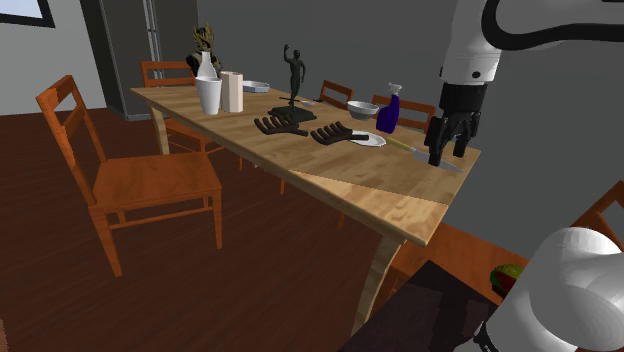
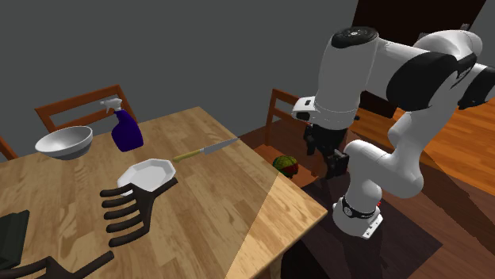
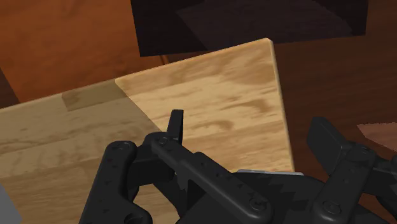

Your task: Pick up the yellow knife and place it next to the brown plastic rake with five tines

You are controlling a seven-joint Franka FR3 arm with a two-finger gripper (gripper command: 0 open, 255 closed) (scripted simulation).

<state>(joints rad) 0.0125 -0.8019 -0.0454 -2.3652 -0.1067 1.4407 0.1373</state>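
The knife (image 2: 208, 150) lies flat on the wooden table (image 2: 238, 206), its yellow handle toward the white dish (image 2: 147, 173) and its grey blade toward the table's end. In the shoulder view the knife (image 1: 418, 151) lies just below my gripper (image 1: 447, 155). The gripper (image 2: 325, 162) hangs open above the table's end by the blade tip, holding nothing. A dark brown rake (image 2: 131, 208) lies beside the dish, also seen in the shoulder view as the rake (image 1: 340, 132). In the wrist view the fingers (image 3: 177, 124) stand apart over the table's corner (image 3: 254, 76).
A second dark rake (image 1: 280, 125), a black statue (image 1: 293, 85), a white vase (image 1: 208, 92), a bowl (image 2: 63, 143) and a blue spray bottle (image 2: 125, 131) stand on the table. Wooden chairs (image 1: 130, 180) surround it. A watermelon-like thing (image 2: 285, 165) sits low beside the table's end.
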